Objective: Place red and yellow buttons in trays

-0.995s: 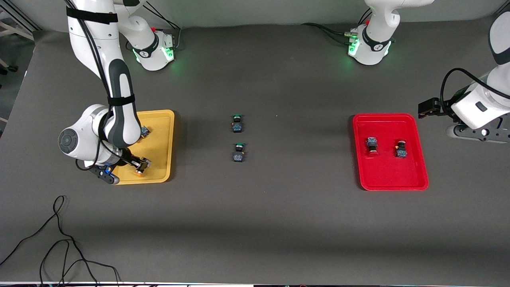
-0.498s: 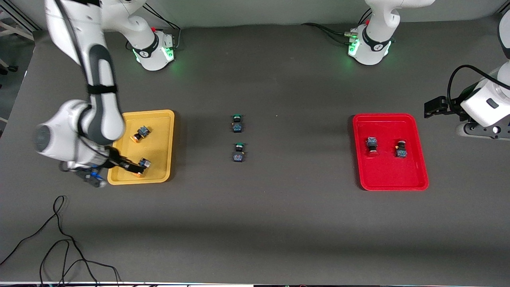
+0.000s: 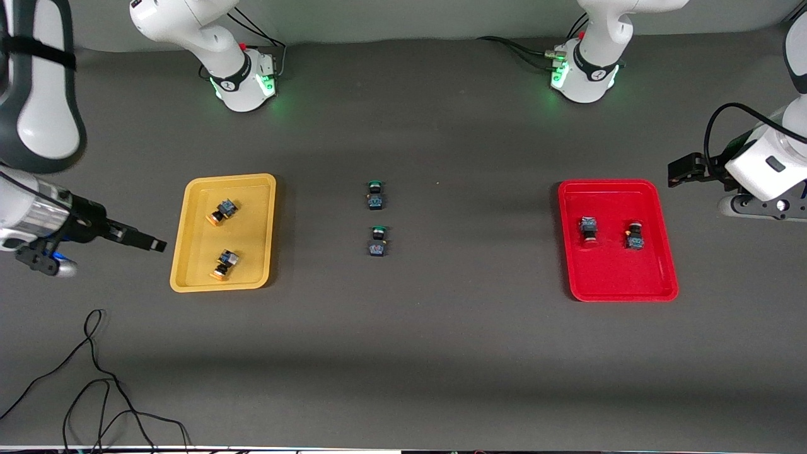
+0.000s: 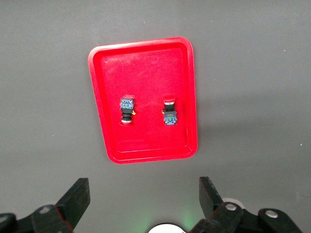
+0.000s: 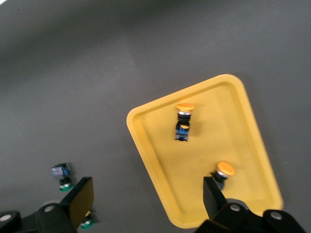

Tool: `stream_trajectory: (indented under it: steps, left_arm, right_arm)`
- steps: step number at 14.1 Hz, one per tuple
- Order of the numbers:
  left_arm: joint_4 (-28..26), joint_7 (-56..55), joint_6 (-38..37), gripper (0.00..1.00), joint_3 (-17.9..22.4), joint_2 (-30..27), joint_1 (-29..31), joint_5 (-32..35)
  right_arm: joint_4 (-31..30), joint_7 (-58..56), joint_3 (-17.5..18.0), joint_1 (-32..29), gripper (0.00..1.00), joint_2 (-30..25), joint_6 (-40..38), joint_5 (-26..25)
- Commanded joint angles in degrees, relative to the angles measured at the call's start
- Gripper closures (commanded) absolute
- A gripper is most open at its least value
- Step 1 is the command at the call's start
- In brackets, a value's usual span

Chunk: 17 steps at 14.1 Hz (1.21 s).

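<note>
Front view: both sorting steps look finished. The yellow tray [image 3: 265, 230], left of centre, holds two yellow buttons [image 3: 220, 210], and the red tray [image 3: 656, 277] at right holds two red buttons [image 3: 589, 228]. The right end effector [image 3: 151, 244] hangs spread and empty at the left edge; the left end effector [image 3: 679, 170] waits at the right edge. I'd say only parking the arms remains (two green-capped switches [image 3: 376, 195] sit mid-bench).

Left wrist view: open left end effector [image 4: 143, 198], red tray [image 4: 146, 154] at centre.

Right wrist view: right end effector [image 5: 146, 201] empty, yellow tray [image 5: 141, 141] lower right.
</note>
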Motion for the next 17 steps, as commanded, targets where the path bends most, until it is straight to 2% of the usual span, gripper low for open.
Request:
stream_trajectory:
  steps: [1,3,5,7,8,9,17]
  left_arm:
    - [0.4,-0.8,-1.4,0.0,0.5,-0.8,-0.8,-0.5]
    - [0.4,-0.8,-1.6,0.0,0.5,-1.1,-0.9,-0.4]
    - [0.4,-0.7,-1.7,0.0,0.5,-1.2,-0.9,-0.4]
    - [0.4,-0.7,-1.5,0.0,0.5,-1.2,-0.9,-0.4]
    - [0.4,-0.6,-1.4,0.0,0.5,-1.2,-0.9,-0.4]
    - [0.4,-0.6,-1.4,0.0,0.5,-1.2,-0.9,-0.4]
    - [0.0,-0.5,-0.7,0.0,0.5,-1.9,-1.0,-0.4]
  right_arm:
    - [-0.3,4.1,12.3,-8.9,0.0,-5.6,-2.8,-6.6]
    - [-0.9,6.5,20.7,-14.7,0.0,-8.8,-4.8,-11.1]
    - [-2.5,6.6,25.5,-18.1,0.0,-11.8,-5.2,-14.6]
    - [-3.3,6.4,33.3,-24.5,0.0,-14.7,-6.9,-16.0]
    - [-3.3,6.0,36.7,-26.6,0.0,-15.6,-8.0,-18.5]
    - [-3.3,5.9,38.2,-27.2,0.0,-16.0,-9.2,-19.2]
    - [-1.9,6.0,37.0,-27.4,0.0,-15.2,-9.4,-18.2]
